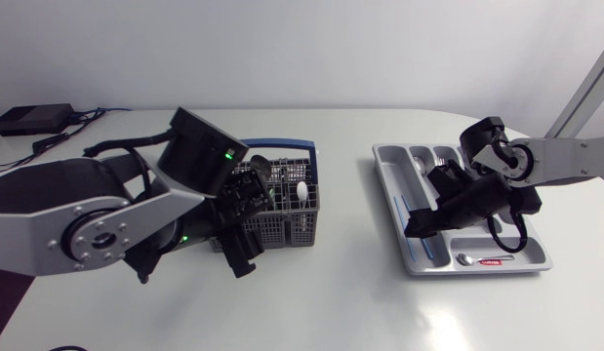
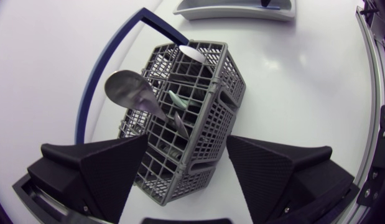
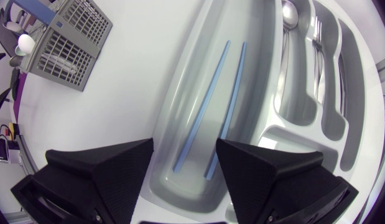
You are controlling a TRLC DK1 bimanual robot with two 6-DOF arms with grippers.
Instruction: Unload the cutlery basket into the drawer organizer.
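The cutlery basket (image 2: pixel 224 121) is grey plastic lattice, matt and faintly grainy. Seen from the head view, its handle (image 2: pixel 92 84) at the basket's 12 o'clock is smooth blue plastic with a slight gloss. The spoon (image 2: pixel 127 90) standing in it is polished metal, mirror-bright. At the basket's 3 o'clock the drawer organizer (image 3: pixel 270 140) is pale grey moulded plastic, smooth with a soft satin sheen. Two blue chopsticks (image 3: pixel 201 106) in it look like matt plastic, and the forks (image 3: pixel 316 56) are shiny metal. The white table (image 1: pixel 311 302) is smooth and semi-gloss, with glare at the organizer's 6 o'clock. Both the left gripper (image 2: pixel 204 149) and the right gripper (image 3: pixel 185 149) are matt black with a fine texture.
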